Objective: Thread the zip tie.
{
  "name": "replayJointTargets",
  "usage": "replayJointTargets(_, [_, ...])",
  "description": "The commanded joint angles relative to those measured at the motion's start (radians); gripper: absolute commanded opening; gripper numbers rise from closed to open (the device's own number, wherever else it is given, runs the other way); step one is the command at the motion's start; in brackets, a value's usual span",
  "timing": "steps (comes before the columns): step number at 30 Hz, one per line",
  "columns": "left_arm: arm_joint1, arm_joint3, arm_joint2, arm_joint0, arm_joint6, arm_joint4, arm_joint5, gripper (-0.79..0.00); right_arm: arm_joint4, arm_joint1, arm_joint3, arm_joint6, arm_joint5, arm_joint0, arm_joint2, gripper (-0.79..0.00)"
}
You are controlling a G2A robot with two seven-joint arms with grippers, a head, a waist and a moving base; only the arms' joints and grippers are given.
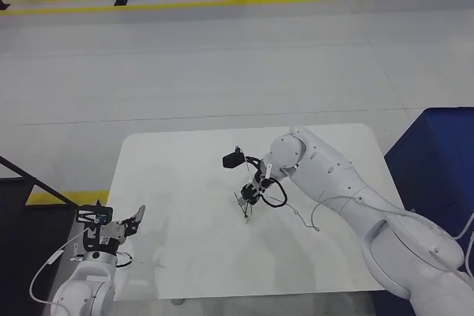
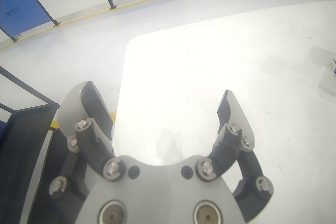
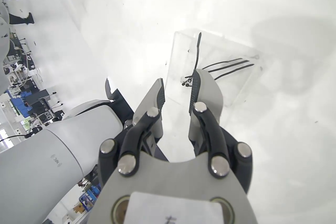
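- The right gripper (image 3: 178, 76), mid-frame in the top view, is partly spread and grips nothing.
- A zip tie (image 3: 197, 51) stands upright just beside one fingertip, at a clear box (image 3: 173, 59).
- The left gripper (image 2: 157, 88) gapes wide, empty.

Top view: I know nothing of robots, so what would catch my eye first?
Probably the right gripper, hanging open over the middle of the white table. It is right at a clear box that holds thin black zip ties, one of them standing upright. After that, the left gripper, open at the table's left edge.
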Motion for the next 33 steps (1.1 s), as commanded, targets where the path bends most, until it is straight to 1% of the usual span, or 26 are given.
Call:
replayJointTargets(1, [0.000,0.000,0.000,0.000,0.000,0.000,0.000,0.000,0.003,-0.016,0.024,-0.002,-0.013,0.003,-0.006,-0.588])
replayJointTargets(6, [0.000,0.000,0.000,0.000,0.000,0.000,0.000,0.000,-0.005,-0.061,0.095,0.001,-0.026,0.011,-0.030,-0.594])
replayJointTargets(8, [0.000,0.000,0.000,0.000,0.000,0.000,0.000,0.000,-0.007,-0.079,0.129,0.003,-0.026,0.016,-0.037,-0.610])
replayJointTargets(18, [0.000,0.000,0.000,0.000,0.000,0.000,0.000,0.000,-0.045,-0.161,0.256,-0.035,-0.030,0.027,-0.065,-0.643])
replayJointTargets(26, [0.000,0.000,0.000,0.000,0.000,0.000,0.000,0.000,-0.065,-0.210,0.332,-0.044,-0.030,0.032,-0.071,-0.646])
replayJointTargets(33, [0.000,0.000,0.000,0.000,0.000,0.000,0.000,0.000,-0.063,-0.240,0.391,-0.040,-0.054,0.037,-0.064,-0.646])
